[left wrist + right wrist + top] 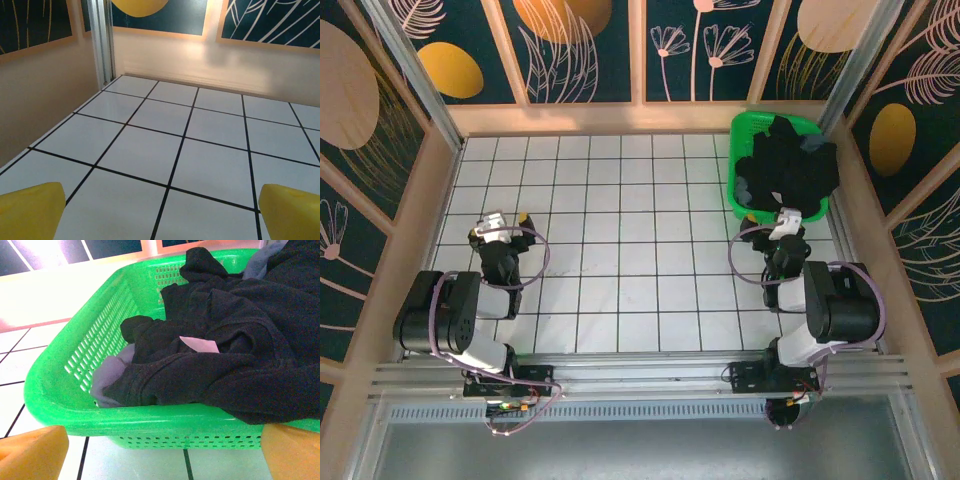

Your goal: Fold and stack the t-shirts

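Observation:
The t-shirts [788,170] lie crumpled in a heap inside the green mesh basket [737,150] at the back right of the table. In the right wrist view a black t-shirt [225,340] with a pale label drapes over the basket's near rim [150,420], and a patch of grey cloth [107,375] shows under it. My right gripper [787,222] [162,460] stands open just short of the basket, with nothing between its fingers [32,452]. Over the bare tiles at the left, my left gripper [502,225] [160,220] is open and empty.
The white tiled table [620,230] is bounded by wooden side walls and a back wall [620,118]. A metal post [102,40] stands in the far left corner. The basket sits close to the right wall [855,230].

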Available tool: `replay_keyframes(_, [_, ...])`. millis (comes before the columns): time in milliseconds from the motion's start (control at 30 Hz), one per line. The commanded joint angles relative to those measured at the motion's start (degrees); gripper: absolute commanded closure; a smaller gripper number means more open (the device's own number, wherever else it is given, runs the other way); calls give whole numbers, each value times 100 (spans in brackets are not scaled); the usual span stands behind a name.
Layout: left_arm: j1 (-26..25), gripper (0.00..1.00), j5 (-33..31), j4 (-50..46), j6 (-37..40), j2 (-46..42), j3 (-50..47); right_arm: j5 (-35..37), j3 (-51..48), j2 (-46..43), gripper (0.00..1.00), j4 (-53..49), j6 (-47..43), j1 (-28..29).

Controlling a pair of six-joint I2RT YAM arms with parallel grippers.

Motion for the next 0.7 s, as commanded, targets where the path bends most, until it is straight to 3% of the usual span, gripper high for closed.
replay_keyframes(0, [37,1,87,106,76,-47,62,-159,117,-4,1,41,-94,-28])
replay_keyframes(567, [37,1,96,139,76,-64,36,-140,95,-15,1,91,-99,-23])
replay_keyframes(667, [31,1,111,-377,123,-505,139,647,371,-753,1,-1019,-96,185])
